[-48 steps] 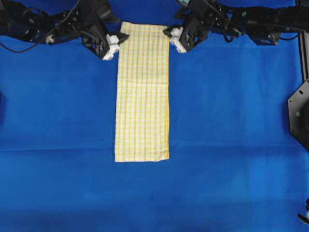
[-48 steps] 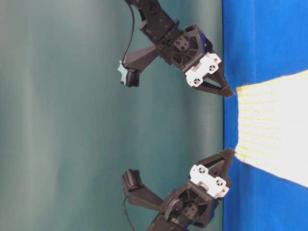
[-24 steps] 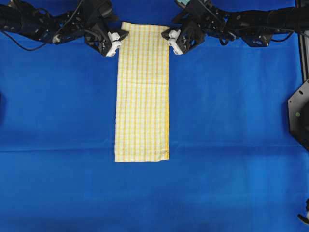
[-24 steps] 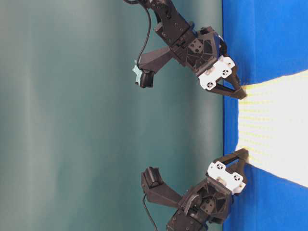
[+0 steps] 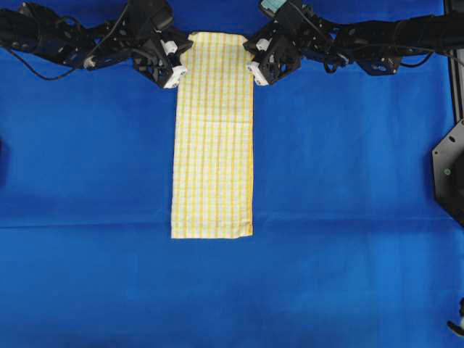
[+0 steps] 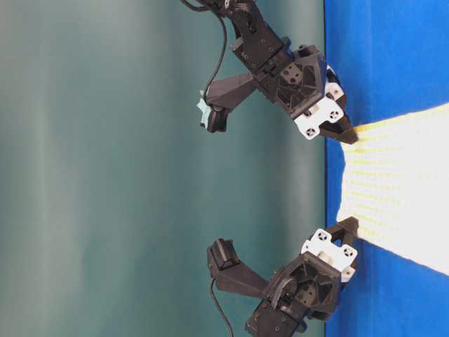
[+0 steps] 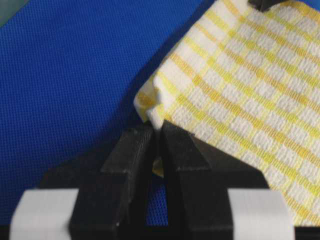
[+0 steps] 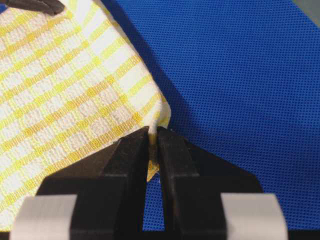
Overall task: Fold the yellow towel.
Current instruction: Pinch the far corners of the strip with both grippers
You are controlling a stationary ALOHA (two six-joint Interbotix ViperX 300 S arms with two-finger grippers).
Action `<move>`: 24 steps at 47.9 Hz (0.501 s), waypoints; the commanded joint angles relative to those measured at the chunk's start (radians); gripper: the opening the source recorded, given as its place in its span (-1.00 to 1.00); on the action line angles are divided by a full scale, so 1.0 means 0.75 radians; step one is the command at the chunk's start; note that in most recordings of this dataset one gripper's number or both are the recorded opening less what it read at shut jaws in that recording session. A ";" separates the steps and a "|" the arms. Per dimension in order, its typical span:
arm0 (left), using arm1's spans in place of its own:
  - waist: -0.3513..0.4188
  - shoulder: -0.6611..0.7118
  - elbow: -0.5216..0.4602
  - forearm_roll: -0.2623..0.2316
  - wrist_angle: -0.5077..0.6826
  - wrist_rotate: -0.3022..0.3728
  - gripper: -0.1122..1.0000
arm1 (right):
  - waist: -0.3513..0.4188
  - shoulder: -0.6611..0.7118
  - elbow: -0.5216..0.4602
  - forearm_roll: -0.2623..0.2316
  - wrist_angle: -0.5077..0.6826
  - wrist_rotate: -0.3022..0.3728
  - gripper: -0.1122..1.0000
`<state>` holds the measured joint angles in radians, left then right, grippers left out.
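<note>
The yellow towel [image 5: 213, 138] lies as a long narrow strip down the middle of the blue cloth, white with a yellow check. At its far end my left gripper [image 5: 185, 51] is shut on the towel's left corner [image 7: 150, 107], the cloth pinched between the black fingertips. On the other side my right gripper [image 5: 249, 54] is shut on the right corner [image 8: 157, 117] in the same way. In the table-level view both grippers [image 6: 349, 137] [image 6: 351, 226] hold the towel's end [image 6: 393, 182] slightly off the table.
The blue tablecloth [image 5: 348, 181] covers the whole table. A black mount [image 5: 449, 170] stands at the right edge. Both black arms [image 5: 65, 36] [image 5: 391, 36] stretch along the far edge.
Both grippers came down onto the towel's far corners and shut on them. The far end of the towel has drawn in and lifted a little.
</note>
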<state>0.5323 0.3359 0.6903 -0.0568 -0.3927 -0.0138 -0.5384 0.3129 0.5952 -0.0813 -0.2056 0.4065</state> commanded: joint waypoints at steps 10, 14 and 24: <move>-0.004 -0.020 -0.004 0.000 0.000 0.004 -0.75 | 0.006 -0.020 -0.027 0.004 -0.012 -0.006 -0.70; -0.004 -0.037 -0.002 -0.002 0.000 0.010 -0.75 | 0.002 -0.033 -0.029 0.004 -0.012 -0.008 -0.70; -0.004 -0.121 0.008 -0.002 0.018 0.018 -0.75 | -0.002 -0.108 -0.025 0.000 -0.004 -0.016 -0.70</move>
<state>0.5308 0.2991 0.7010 -0.0568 -0.3789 -0.0031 -0.5384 0.2915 0.5921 -0.0813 -0.2056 0.3958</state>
